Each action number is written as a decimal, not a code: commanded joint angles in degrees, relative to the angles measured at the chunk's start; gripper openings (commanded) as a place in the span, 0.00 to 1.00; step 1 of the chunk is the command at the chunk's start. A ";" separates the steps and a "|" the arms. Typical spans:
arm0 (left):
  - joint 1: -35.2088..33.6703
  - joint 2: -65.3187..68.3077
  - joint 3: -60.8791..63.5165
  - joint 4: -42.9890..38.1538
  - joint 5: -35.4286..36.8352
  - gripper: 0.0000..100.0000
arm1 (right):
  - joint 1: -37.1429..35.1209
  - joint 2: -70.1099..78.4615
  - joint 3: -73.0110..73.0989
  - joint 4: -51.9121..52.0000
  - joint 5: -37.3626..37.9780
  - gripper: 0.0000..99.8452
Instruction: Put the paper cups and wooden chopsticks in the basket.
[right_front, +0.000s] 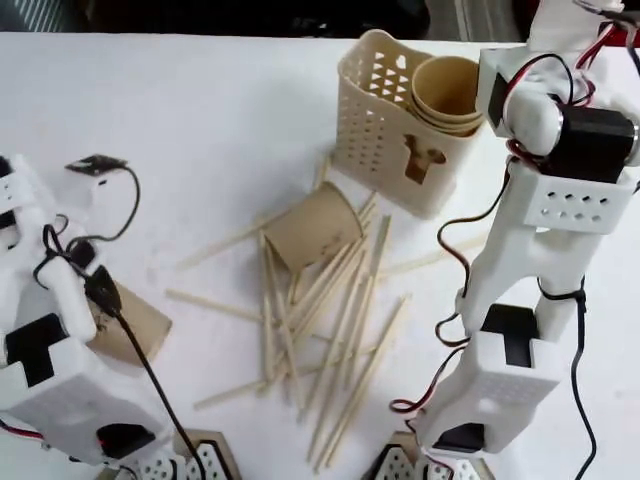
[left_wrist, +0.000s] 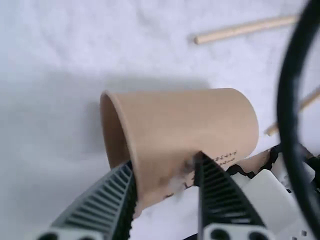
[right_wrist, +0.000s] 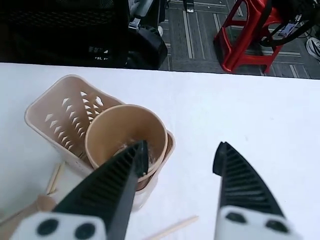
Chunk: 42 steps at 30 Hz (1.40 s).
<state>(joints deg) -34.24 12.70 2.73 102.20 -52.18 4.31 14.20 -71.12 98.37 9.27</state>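
Observation:
A cream basket (right_front: 385, 140) stands at the back of the table with stacked paper cups (right_front: 447, 90) in it. Another paper cup (right_front: 315, 228) lies on its side on a spread of wooden chopsticks (right_front: 330, 320). A third cup (right_front: 135, 325) lies under the left arm. In the left wrist view this cup (left_wrist: 185, 125) lies on its side, and my left gripper (left_wrist: 165, 195) is open at it. My right gripper (right_wrist: 182, 150) hangs open over the basket (right_wrist: 60, 110), one fingertip above the stacked cups (right_wrist: 125, 135), with nothing held.
The right arm (right_front: 530, 270) stands tall beside the basket. Its cables (right_front: 455, 300) hang near the chopsticks. A black cable (right_front: 130, 330) and a small camera sit on the left arm. A red stool (right_wrist: 250, 35) stands beyond the table's far edge.

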 joint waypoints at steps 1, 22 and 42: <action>3.21 -0.40 -2.02 0.18 -0.18 0.02 | 0.40 -1.45 -1.76 0.22 -0.35 0.22; 20.97 -32.92 -2.20 0.00 14.15 0.02 | 0.40 -6.46 -1.76 0.13 0.09 0.22; 38.64 -42.86 -25.85 -5.27 37.19 0.02 | -6.02 -48.31 54.51 -1.19 11.78 0.02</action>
<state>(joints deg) -0.04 -28.53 -18.64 101.14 -18.68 -1.41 -27.65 -24.62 98.37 20.35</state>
